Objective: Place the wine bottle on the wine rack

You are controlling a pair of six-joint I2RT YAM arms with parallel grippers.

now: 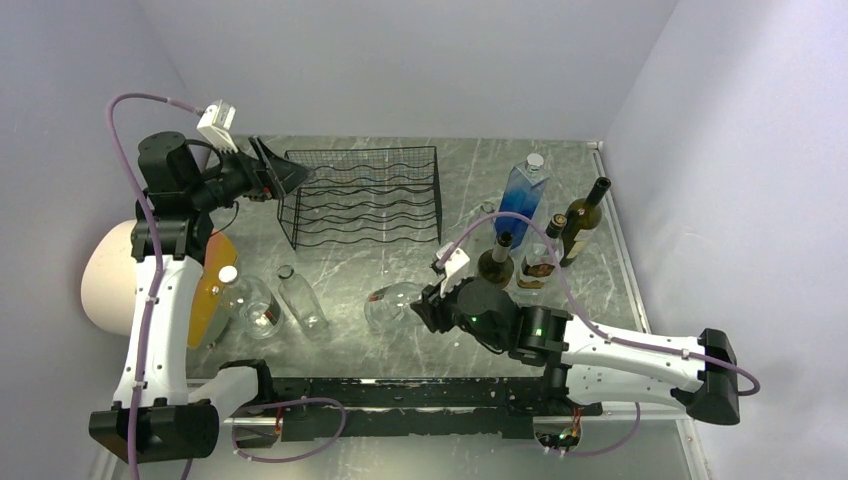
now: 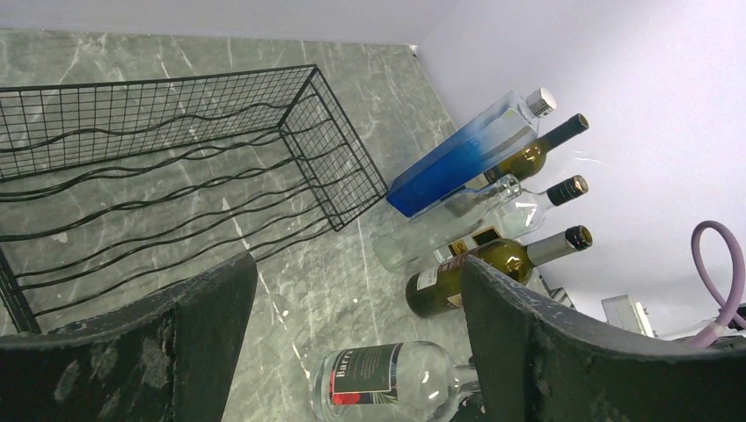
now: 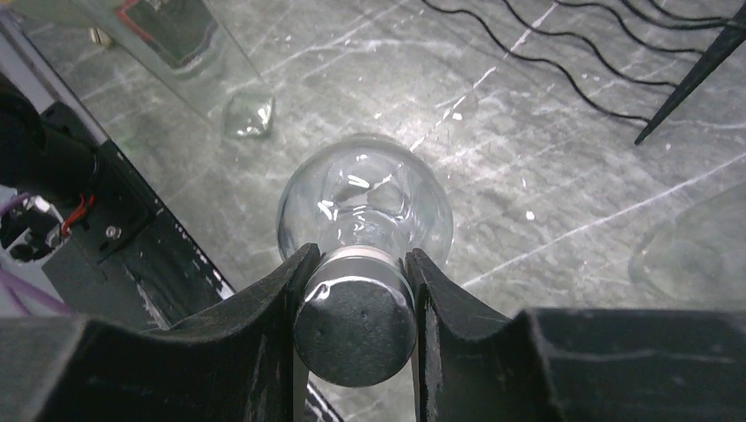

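Glass bottle [image 3: 365,198] — glossy, wire rack [image 1: 365,195] — matt black

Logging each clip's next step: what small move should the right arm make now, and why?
Probably carry the bottle on toward the rack. The right gripper is shut on its capped neck, the bottle is held clear of the table, and the rack stands apart, farther back.

wine rack [image 2: 339,167] cut off at left edge; clear wine bottle [image 2: 378,380] neck behind left fingers [image 2: 545,352].
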